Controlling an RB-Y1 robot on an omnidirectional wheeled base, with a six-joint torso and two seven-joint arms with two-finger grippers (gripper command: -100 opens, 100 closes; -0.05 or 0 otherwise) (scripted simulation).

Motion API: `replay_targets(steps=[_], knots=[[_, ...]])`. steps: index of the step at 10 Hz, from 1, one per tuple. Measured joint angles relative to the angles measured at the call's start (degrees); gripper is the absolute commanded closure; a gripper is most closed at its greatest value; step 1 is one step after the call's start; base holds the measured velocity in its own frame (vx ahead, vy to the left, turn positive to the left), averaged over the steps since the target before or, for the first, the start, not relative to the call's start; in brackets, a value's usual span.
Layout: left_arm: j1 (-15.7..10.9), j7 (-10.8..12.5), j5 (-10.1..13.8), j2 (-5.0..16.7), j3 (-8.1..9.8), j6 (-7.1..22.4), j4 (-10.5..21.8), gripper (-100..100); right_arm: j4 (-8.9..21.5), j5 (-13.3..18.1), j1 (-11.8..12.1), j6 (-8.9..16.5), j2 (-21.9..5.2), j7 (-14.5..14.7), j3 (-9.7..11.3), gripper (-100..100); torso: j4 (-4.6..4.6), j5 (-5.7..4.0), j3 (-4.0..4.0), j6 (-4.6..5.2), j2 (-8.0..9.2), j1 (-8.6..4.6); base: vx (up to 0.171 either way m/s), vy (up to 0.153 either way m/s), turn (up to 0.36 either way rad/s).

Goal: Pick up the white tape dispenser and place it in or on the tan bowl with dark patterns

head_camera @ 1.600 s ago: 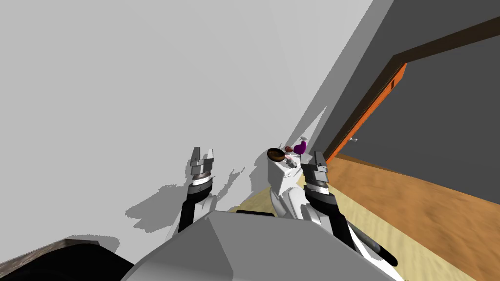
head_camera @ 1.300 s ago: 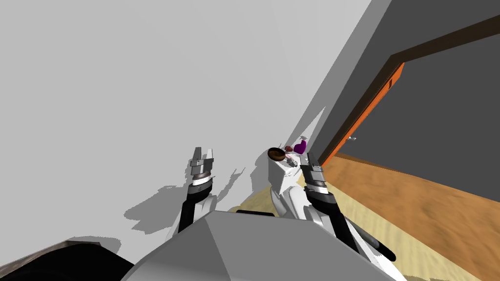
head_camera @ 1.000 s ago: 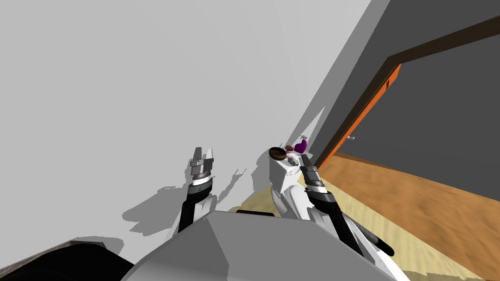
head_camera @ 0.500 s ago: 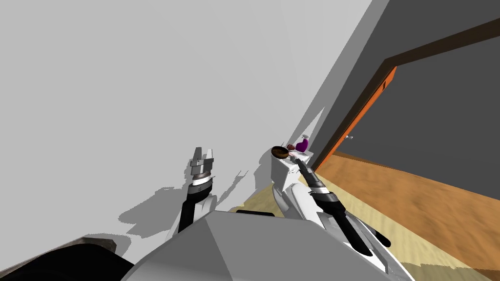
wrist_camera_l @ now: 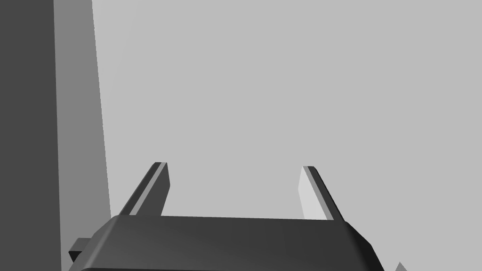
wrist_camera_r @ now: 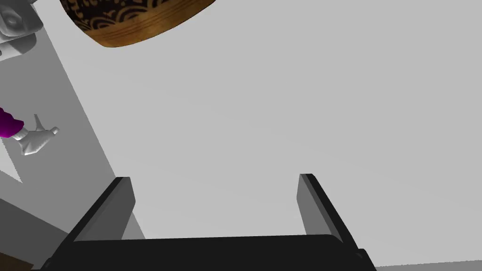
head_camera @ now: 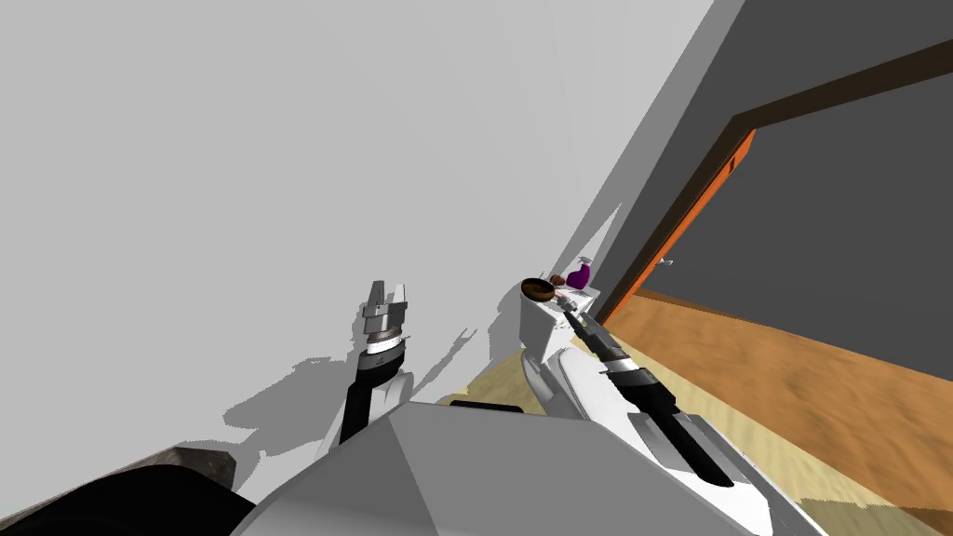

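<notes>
A: What does the head camera show?

B: A small white tabletop [head_camera: 532, 330] stands against the pale wall [head_camera: 233, 140], near an orange door frame [head_camera: 693, 223] and a wooden floor [head_camera: 800, 372]. On it sit a tan bowl [head_camera: 537, 289], a purple bottle [head_camera: 578, 275] and a small brown thing [head_camera: 557, 279] between the two. The robot's right arm stretches out to it, and the right pincer [head_camera: 564, 307] hangs over the tabletop just beside the bowl.

A: And the thing it is meant to pick up?

B: Too small to make out from up there. The left pincer [head_camera: 389, 290] is raised before the wall, well apart from the tabletop.

A: The left wrist camera?

B: That pincer is released: its two fingers stand wide apart with nothing between them.

A: And the right wrist camera?

B: The right pincer is released too, fingers spread, with just a flat pale grey surface [wrist_camera_r: 282, 117] between them. Beyond the fingertips is the bowl, tan with dark curling patterns, seen from the side. Just beside the bowl, cut off by the picture's edge, lies a grey-white lump that looks to be the tape dispenser [wrist_camera_r: 14, 23]. It is outside the bowl and well apart from the fingers. The bottle shows here as well, purple with a white trigger head, off to the same side as the dispenser and farther from the pincer.
</notes>
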Motion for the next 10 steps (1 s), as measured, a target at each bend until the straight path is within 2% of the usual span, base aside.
replay_targets(steps=[1,2,4,5,9,10], knots=[[0.0,0.0,0.0,0.0,0.0,0.0,0.0,0,1.7,1.6,-0.5,0.6,-2.1,0.9,-0.8,-100,0.0,0.0,0.01,-0.02,0.01,0.02,-0.025,0.044,0.002],[0.0,0.0,0.0,0.0,0.0,0.0,0.0,0,2.3,2.8,-0.5,1.1,-3.1,1.6,-1.1,-100,0.0,0.0,0.0,-0.01,0.0,0.01,-0.019,0.037,0.012],[0.0,0.0,0.0,0.0,0.0,0.0,0.0,0,5.8,6.1,-0.8,1.3,-6.3,3.8,-2.2,-100,-0.01,-0.01,-0.02,-0.01,-0.03,0.0,-0.014,0.046,0.017],[0.0,0.0,0.0,0.0,0.0,0.0,0.0,0,6.1,7.2,-0.3,1.5,-7.3,4.6,-2.5,-100,-0.01,0.0,-0.02,-0.01,-0.05,-0.01,-0.017,0.036,0.02],[0.0,0.0,0.0,0.0,0.0,0.0,0.0,0,10.8,12.9,-0.3,2.6,-13.3,8.3,-4.2,-100,-0.01,-0.02,-0.04,-0.01,-0.08,-0.09,-0.009,0.028,0.038],[0.0,0.0,0.0,0.0,0.0,0.0,0.0,0,11.3,14.6,0.5,3.1,-15.1,9.4,-4.9,-100,-0.01,-0.02,-0.04,-0.01,-0.07,-0.09,-0.003,0.012,0.014]])
